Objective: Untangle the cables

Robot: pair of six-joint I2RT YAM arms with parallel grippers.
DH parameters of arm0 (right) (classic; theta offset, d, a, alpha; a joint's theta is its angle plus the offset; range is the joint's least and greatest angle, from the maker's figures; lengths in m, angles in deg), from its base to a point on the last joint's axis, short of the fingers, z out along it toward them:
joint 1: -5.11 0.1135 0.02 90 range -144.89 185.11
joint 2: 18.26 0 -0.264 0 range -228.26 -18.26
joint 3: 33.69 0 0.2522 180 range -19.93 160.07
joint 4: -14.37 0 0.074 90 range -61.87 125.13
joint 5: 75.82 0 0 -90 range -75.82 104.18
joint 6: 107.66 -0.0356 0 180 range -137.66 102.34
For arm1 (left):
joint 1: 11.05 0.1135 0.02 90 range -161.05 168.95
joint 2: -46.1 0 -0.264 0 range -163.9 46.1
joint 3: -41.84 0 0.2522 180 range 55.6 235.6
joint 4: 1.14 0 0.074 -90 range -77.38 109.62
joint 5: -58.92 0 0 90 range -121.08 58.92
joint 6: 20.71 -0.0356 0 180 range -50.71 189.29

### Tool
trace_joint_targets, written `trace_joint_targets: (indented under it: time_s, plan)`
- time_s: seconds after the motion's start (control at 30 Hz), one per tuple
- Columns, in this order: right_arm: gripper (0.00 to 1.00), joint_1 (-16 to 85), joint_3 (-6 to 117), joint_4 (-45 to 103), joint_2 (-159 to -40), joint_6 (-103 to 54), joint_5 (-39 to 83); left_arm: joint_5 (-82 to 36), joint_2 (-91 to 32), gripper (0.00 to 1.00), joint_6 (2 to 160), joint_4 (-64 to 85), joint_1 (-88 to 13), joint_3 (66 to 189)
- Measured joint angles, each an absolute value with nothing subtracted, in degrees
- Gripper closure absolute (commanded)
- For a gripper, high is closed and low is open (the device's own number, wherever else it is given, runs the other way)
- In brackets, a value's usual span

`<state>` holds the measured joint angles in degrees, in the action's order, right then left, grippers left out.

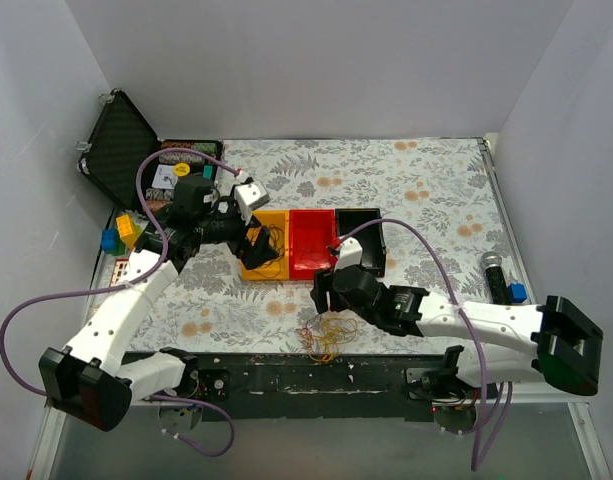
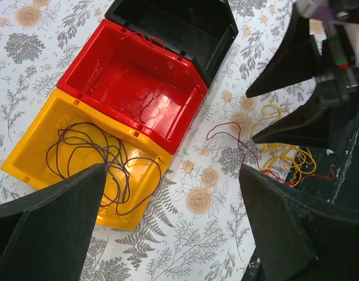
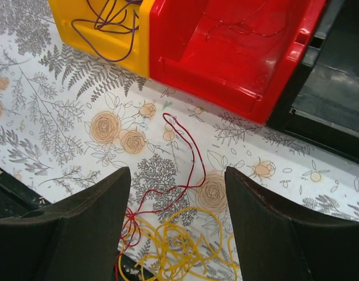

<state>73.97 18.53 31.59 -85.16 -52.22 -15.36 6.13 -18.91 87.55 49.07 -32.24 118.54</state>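
Observation:
A tangle of yellow cable (image 1: 329,334) and red cable (image 3: 188,153) lies on the floral cloth near the front edge; it also shows in the left wrist view (image 2: 284,155) and the right wrist view (image 3: 185,249). A dark purple cable (image 2: 103,158) lies coiled in the yellow bin (image 1: 269,222). A thin red wire (image 2: 147,105) lies in the red bin (image 1: 312,243). My right gripper (image 3: 176,193) is open, just above the tangle. My left gripper (image 2: 173,199) is open and empty above the yellow bin's near edge.
A black bin (image 1: 367,238) stands right of the red one. An open black case (image 1: 121,150) with small items sits at the back left, coloured blocks (image 1: 121,235) near it. A black and blue object (image 1: 501,278) lies at the right edge.

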Motion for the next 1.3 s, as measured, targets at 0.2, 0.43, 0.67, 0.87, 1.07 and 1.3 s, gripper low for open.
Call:
trace_joint_targets:
  time_s: [0.2, 0.43, 0.67, 0.87, 1.07, 1.3]
  plan:
    - [0.28, 69.7, 19.18, 28.97, -92.81, -46.71, -7.71, 5.93, -17.52, 0.02, 85.96, 49.31, -32.22, 117.18]
    - [0.33, 67.02, 23.51, 28.03, -102.2, -41.93, -2.46, 5.56, -20.49, 0.02, 88.73, 49.86, -32.22, 119.52]
    - [0.95, 66.6, 26.05, 27.31, -108.72, -39.33, -0.76, 4.16, -19.2, 0.02, 91.29, 47.52, -32.22, 119.59]
    - [0.99, 66.67, 26.64, 28.33, -103.65, -39.0, -0.69, 3.83, -18.94, 0.02, 94.55, 45.09, -32.22, 119.59]
    - [0.99, 67.56, 32.98, 29.25, -91.78, -37.51, -0.41, 4.2, -18.5, 0.02, 95.79, 43.45, -32.22, 118.91]
    - [0.99, 68.22, 38.24, 31.96, -83.91, -35.87, -0.45, 7.96, -17.41, 0.02, 95.9, 43.85, -32.19, 118.78]
